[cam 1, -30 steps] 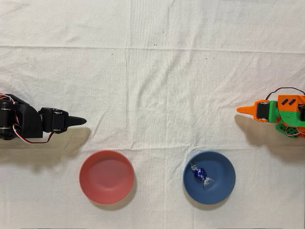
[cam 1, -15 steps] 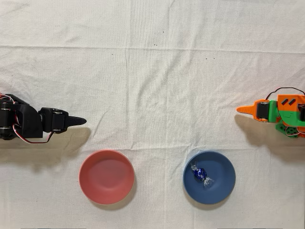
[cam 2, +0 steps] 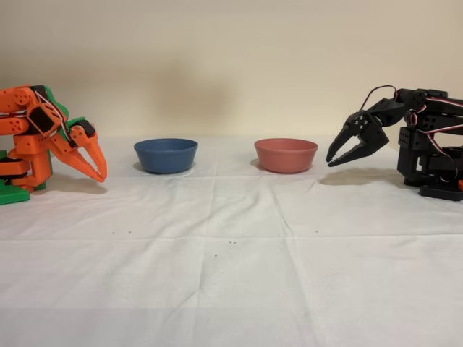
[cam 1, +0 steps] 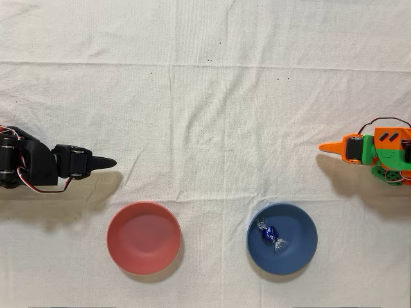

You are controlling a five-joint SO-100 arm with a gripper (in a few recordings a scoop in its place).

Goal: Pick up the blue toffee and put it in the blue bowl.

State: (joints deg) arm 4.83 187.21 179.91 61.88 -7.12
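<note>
Blue toffee (cam 1: 270, 234) already lying inside the blue bowl (cam 1: 302, 253), a little left of centre in the overhead view, one twisted end pointing toward the rim; hidden behind the bowl wall (cam 2: 166, 156) in the fixed view. Task by all appearances complete.

Orange arm folded back at the table edge, pincer (cam 2: 100, 172) empty, tips pointing down, jaws parted by a narrow gap in the fixed view; in the overhead view (cam 1: 329, 148) only a single orange point visible, well apart from the bowl.

Little left to go wrong, and only through needless motion. Reaching in again: risk of nudging the light bowl across the white cloth (cam 1: 205, 96), or of flicking the toffee up and out over the shallow wall. Dragging low across the table: risk of bunching the wrinkled cloth and shifting the blue bowl toward the salmon-red bowl (cam 1: 143, 237) beside it. Black arm (cam 2: 427, 141) idle at the far side, no hazard.
</note>
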